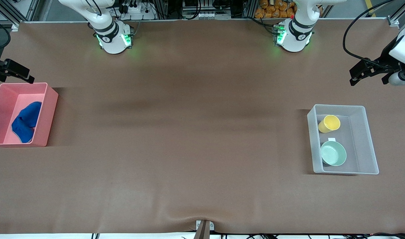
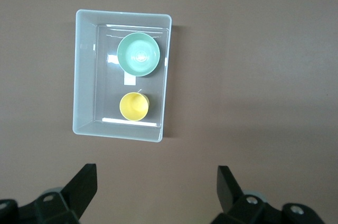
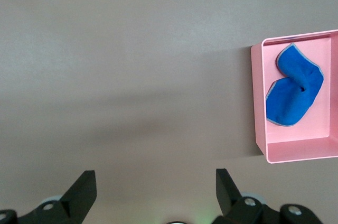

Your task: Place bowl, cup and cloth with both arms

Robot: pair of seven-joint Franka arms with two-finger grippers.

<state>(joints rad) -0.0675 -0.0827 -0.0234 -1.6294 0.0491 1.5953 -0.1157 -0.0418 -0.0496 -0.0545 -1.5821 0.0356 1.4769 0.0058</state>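
The mint-green bowl (image 1: 333,153) and the yellow cup (image 1: 329,123) sit in a clear plastic bin (image 1: 369,139) at the left arm's end of the table. The cup stands upright. Both show in the left wrist view, the bowl (image 2: 138,54) and the cup (image 2: 134,106). The blue cloth (image 1: 26,121) lies crumpled in a pink bin (image 1: 51,109) at the right arm's end, and it shows in the right wrist view (image 3: 293,93). My left gripper (image 1: 355,77) is open and empty, up over bare table beside the clear bin. My right gripper (image 1: 26,75) is open and empty, up by the pink bin.
The brown table (image 1: 189,132) stretches between the two bins. The arm bases stand along the table's edge farthest from the front camera. A small mount (image 1: 204,227) sits at the nearest edge.
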